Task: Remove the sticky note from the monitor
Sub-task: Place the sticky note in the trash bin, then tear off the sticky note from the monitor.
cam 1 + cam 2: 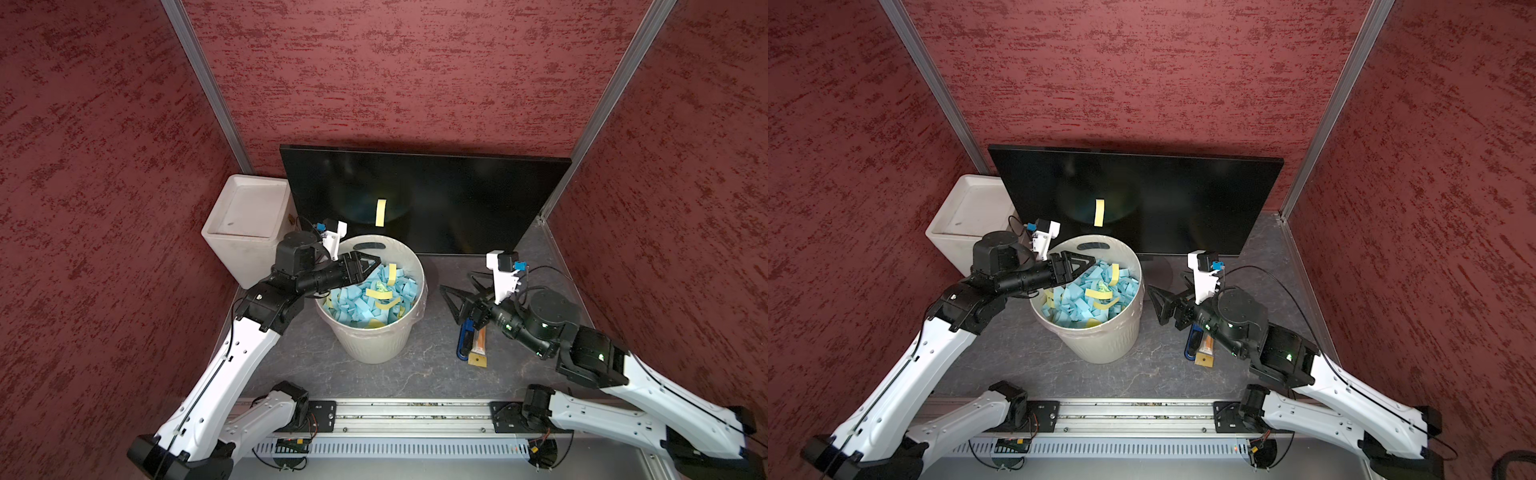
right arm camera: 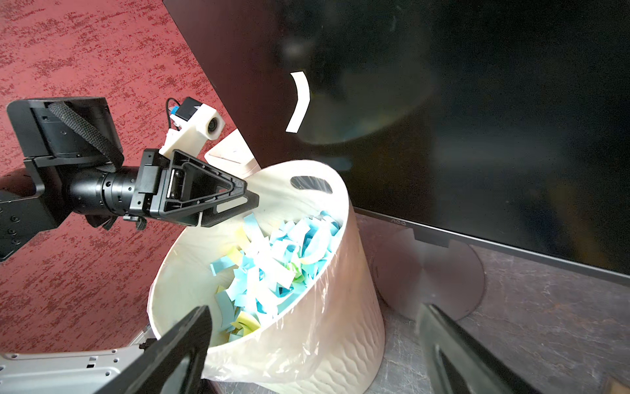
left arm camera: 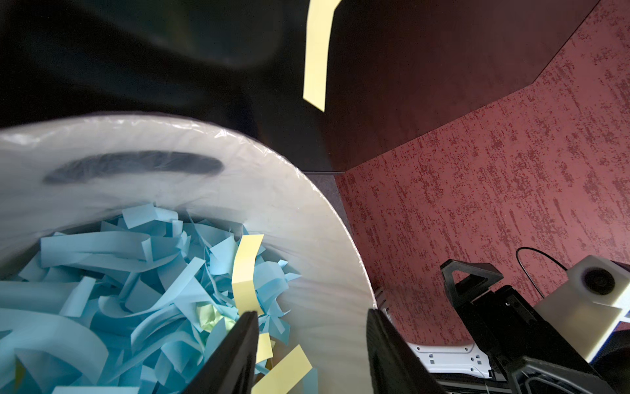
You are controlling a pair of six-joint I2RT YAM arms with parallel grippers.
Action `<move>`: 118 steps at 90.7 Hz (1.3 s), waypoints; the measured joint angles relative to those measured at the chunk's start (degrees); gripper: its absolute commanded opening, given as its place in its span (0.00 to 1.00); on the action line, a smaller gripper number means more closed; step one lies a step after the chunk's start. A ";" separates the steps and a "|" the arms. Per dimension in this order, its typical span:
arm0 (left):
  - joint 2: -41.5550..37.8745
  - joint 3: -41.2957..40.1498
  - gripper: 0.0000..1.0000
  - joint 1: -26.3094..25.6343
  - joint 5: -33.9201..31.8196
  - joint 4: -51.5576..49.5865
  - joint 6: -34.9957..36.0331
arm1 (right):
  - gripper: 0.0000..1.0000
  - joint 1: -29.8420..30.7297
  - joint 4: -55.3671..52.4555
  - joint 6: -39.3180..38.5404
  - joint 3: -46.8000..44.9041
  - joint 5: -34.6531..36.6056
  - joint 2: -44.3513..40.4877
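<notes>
The monitor (image 1: 457,195) stands at the back against the wall, its dark face toward me. One yellow sticky note (image 1: 380,212) hangs on the screen left of centre, also in the wrist views (image 3: 317,51) (image 2: 300,102). My left gripper (image 1: 376,262) hovers over the round waste bin's (image 1: 374,345) back rim, below the note. It is open, with nothing between its fingers (image 3: 245,341). A loose yellow strip (image 3: 246,269) lies among the scraps just past one fingertip. My right gripper (image 1: 457,282) is open and empty, high over the table right of the bin.
The round bin holds several blue and yellow paper strips (image 1: 365,299). A white rectangular bin (image 1: 245,216) stands at the back left beside the monitor. A blue-handled tool and an orange one (image 1: 473,340) lie under the right arm. Red walls close in on both sides.
</notes>
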 measured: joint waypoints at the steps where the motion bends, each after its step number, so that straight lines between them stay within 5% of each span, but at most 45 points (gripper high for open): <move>1: 0.20 0.13 0.58 0.00 0.00 0.09 0.07 | 0.98 0.00 -0.02 -0.02 -0.04 0.02 -0.07; 58: 7.48 4.92 0.72 2.51 0.00 4.48 0.09 | 0.98 0.00 -0.94 -1.31 -1.16 2.56 -3.67; 118: 12.52 9.88 0.74 4.92 1.73 7.41 -0.57 | 0.98 0.00 -2.03 -1.51 -1.42 2.73 -4.55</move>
